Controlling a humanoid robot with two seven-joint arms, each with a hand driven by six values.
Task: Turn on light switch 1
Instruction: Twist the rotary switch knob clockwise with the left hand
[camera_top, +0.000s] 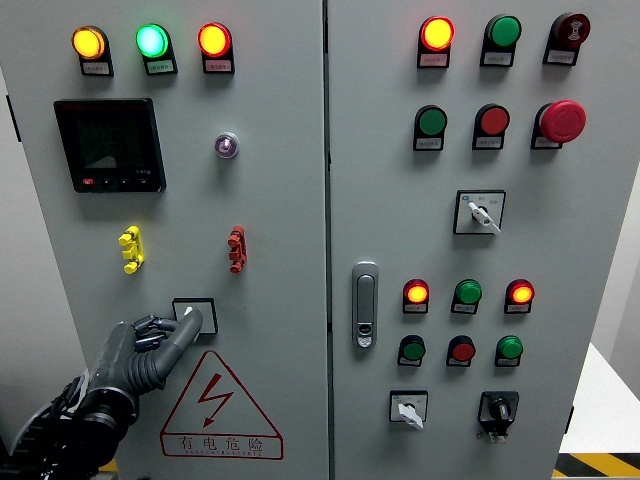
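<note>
The left robot hand (165, 338), dark grey and jointed, comes up from the lower left of the head view with one finger stretched forward and the rest folded back against the palm, holding nothing; that narrow, pointing shape suits a small control, since a single fingertip can press or nudge it without brushing anything beside it. The fingertip (191, 321) lies on the small square-framed white switch (195, 314) low on the left door of the grey metal electrical cabinet (280, 200), directly above the red-outlined triangular lightning warning sign (218, 405); this I take to be light switch 1, though most of its face is hidden by the finger, so I cannot tell which way it is set. The arm approaches at a slant from below, probably so the finger meets the switch nearly head-on.

The hand stays well below the yellow toggle lever (131, 249) and the red toggle lever (236, 249), and further below the black digital meter panel (109, 145); keeping low avoids knocking them. The row of lit amber, green and red indicator lamps (152, 42) sits at the top of the door. The silver door latch handle (365, 303) on the right door is well apart; the right robot hand is out of view.
</note>
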